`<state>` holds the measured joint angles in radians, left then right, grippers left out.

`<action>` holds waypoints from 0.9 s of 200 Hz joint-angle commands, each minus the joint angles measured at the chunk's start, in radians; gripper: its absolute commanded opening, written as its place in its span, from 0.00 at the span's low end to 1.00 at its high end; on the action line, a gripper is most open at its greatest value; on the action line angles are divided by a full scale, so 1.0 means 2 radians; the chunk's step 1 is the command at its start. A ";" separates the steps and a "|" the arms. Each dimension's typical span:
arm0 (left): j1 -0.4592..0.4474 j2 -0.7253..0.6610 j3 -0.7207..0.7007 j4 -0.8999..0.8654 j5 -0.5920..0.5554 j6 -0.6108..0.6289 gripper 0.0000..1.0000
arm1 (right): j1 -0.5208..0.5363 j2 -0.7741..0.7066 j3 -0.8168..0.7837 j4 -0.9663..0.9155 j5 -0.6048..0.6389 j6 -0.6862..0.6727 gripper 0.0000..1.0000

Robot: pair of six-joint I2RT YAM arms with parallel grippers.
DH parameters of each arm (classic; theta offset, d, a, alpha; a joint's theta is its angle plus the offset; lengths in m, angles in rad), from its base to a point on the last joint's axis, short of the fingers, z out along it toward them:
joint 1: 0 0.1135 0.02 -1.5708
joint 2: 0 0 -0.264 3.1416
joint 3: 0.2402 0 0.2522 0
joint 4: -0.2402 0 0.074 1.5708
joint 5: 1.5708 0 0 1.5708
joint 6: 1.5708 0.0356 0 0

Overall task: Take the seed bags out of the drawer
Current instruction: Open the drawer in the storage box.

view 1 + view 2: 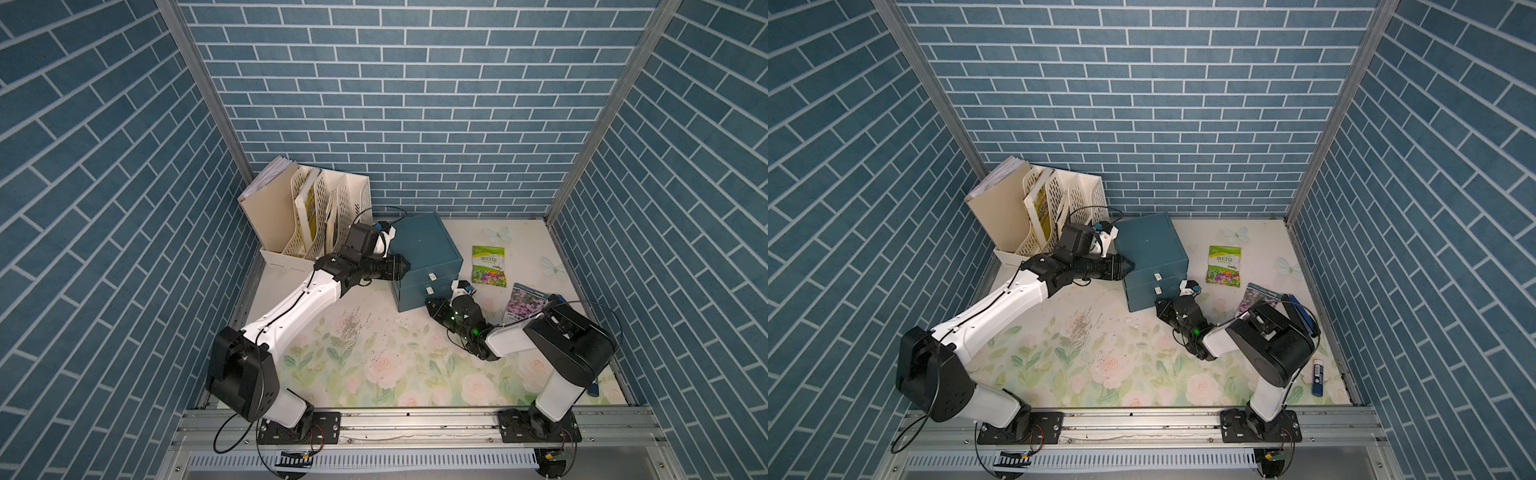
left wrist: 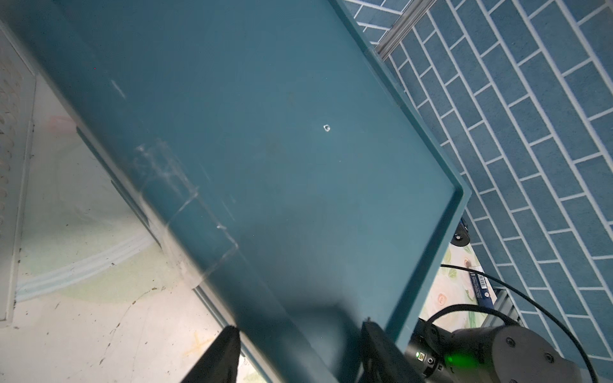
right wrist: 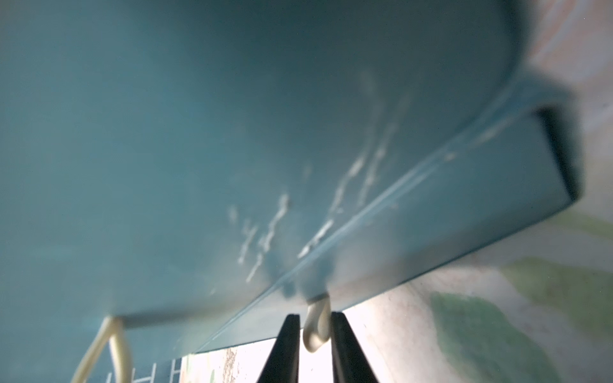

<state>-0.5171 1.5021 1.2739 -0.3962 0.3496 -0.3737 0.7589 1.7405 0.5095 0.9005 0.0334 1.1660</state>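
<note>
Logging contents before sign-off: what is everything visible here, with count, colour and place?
green-white seed bag: one, on mat, right of cabinet
pink-purple seed bag: one, on mat, by right arm
drawer cabinet: one, teal, back centre, both drawers look shut
pull tabs: two, white, on drawer fronts
file organiser: one, cream, back left corner
folders and books: several, yellowish, standing in organiser
tube: one, blue, barcode label, mat's right edge
dark item: one, blue-edged, beside right arm, unidentifiable
mat: one, floral, covering table
walls: three, blue brick pattern
left fingers: two, black, apart, at cabinet's top edge
right fingers: two, black, flanking lower pull tab, grip uncertain
</note>
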 commanded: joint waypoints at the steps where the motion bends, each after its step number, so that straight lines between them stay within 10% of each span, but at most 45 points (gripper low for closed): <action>1: 0.002 0.023 -0.012 -0.063 -0.013 0.020 0.62 | -0.004 0.012 0.006 0.018 0.007 0.008 0.11; 180: 0.003 0.018 -0.016 -0.057 -0.019 0.017 0.61 | 0.026 -0.091 -0.031 -0.129 -0.033 0.000 0.00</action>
<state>-0.5156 1.5021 1.2739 -0.3958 0.3508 -0.3687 0.7845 1.6070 0.4683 0.7204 -0.0013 1.1812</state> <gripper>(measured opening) 0.615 0.055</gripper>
